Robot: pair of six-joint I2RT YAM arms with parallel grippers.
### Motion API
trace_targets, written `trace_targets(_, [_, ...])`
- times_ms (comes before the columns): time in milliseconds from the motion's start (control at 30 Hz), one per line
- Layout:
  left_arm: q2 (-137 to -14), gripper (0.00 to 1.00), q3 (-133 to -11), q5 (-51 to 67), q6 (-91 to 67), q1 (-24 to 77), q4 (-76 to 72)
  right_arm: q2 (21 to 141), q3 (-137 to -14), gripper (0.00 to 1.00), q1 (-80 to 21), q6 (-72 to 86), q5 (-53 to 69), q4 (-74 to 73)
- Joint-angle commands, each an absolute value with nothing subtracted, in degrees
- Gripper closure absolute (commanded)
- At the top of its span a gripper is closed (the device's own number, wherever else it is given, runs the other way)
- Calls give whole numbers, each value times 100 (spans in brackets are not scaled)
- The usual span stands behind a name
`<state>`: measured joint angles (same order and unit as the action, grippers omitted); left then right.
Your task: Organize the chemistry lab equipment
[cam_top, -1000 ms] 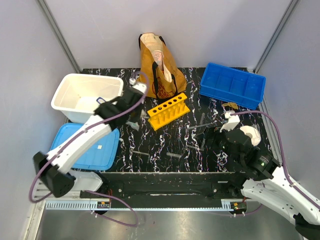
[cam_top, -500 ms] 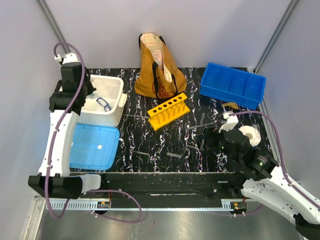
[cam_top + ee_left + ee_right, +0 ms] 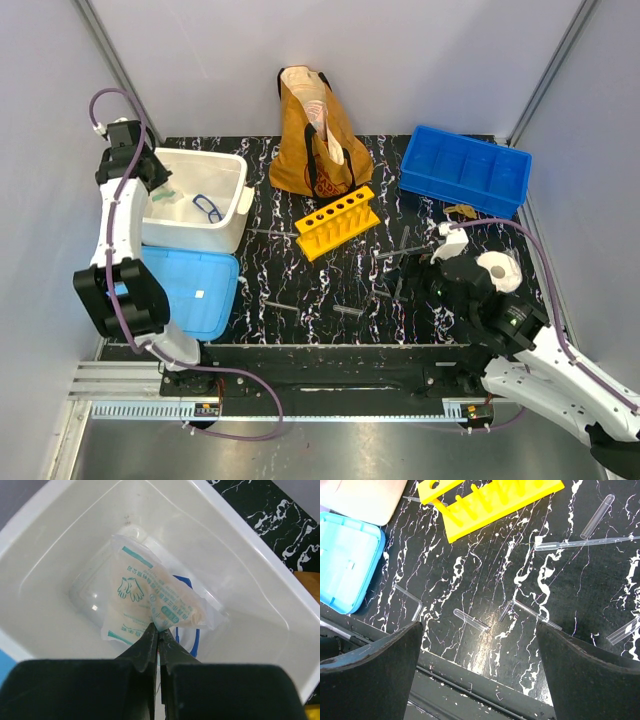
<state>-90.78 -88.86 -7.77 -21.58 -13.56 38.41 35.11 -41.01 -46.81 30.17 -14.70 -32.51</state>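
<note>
Several tubes (image 3: 471, 619) near table's (image 3: 300, 285) front edge, left pincer (image 3: 158, 632) pinching packet (image 3: 150, 600)

One camera hangs high at the near side, looking down on the whole counter (image 3: 320, 275). The left wrist camera peers close into the white tub (image 3: 250, 570). The right wrist camera looks down from nearer the counter and shares the yellow rack (image 3: 485, 505) with the top one.

Table: I see a black, white-veined tabletop (image 3: 300, 290) across mid-frame | Walls: pale grey back wall (image 3: 420, 60), left wall (image 3: 40, 200), right wall (image 3: 600, 170); silver corner posts (image 3: 115, 70) upper left and upper right | Floor: brushed metal strip (image 3: 350, 455) along bottom edge | Light: even, soft glare on tabletop.
</note>
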Motion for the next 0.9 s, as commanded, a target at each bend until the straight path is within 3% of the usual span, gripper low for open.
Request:
trace_targets(0, [-9491, 100, -8930, -615, -2320, -1459, 3393, 3551, -4140, 0, -4658, 3217, -1467, -3041])
trace_targets(133, [-9817, 92, -8772, -668, -2329, -1476, 3270, 3665, -4175, 0, -4658, 3226, -1520, -3102])
trace_targets(400, [-9844, 58, -8833, -457, -2435, -1477, 3401, 3797, -4298, 0, -4658, 3278, -1784, -3252])
trace_targets(667, [-8905, 43, -8903, 508, -2364, -1319, 3542, 3858, -4403, 0, -4658, 3541, -2196, -3532])
trace_targets(867, [-7947, 39, -8781, 878, -1978, -380, 3823, 4121, -4605, 0, -4658, 3963, -2742, -3972])
